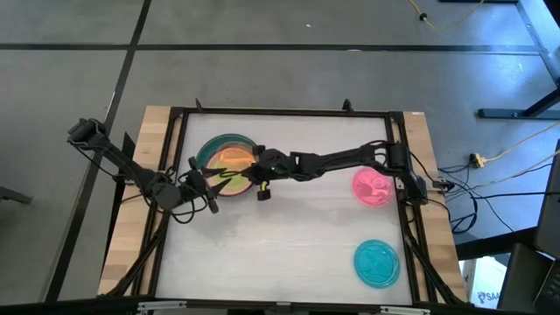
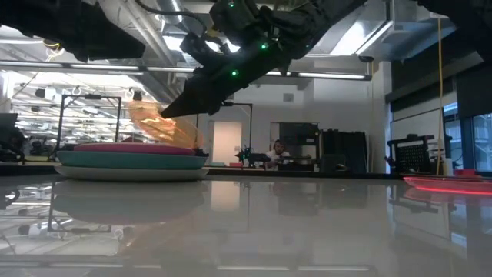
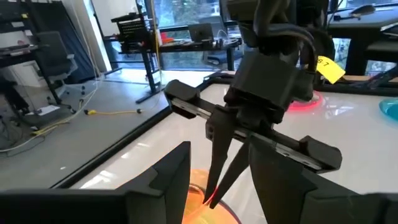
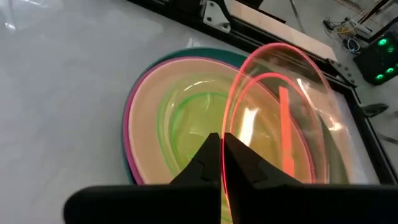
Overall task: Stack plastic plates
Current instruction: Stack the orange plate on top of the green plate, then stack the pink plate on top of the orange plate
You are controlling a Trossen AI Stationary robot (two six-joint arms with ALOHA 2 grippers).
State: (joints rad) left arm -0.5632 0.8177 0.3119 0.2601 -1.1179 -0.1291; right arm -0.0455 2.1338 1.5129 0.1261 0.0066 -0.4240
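Over the far left part of the table, we find the right gripper reaching across from the right side, its fingers pinched shut on the rim of a clear orange plate, which it holds tilted on edge above a stack of plates.

Only the right wrist view lets us sort that stack: a green plate lies inside a peach plate, with a pink rim and a dark teal rim showing beneath. From table height we instead see the stack side-on as three bands, pink over teal over a grey plate, and the orange plate leaning above them. We count six plates at this spot, five stacked and one held.

Looking down from above, we see two more plates lying singly, well apart from the stack: a magenta plate on the right and a cyan plate at the near right.

Just left of the stack sits the left gripper; its wrist view shows its own fingers spread apart with nothing between them, pointing at the right gripper.
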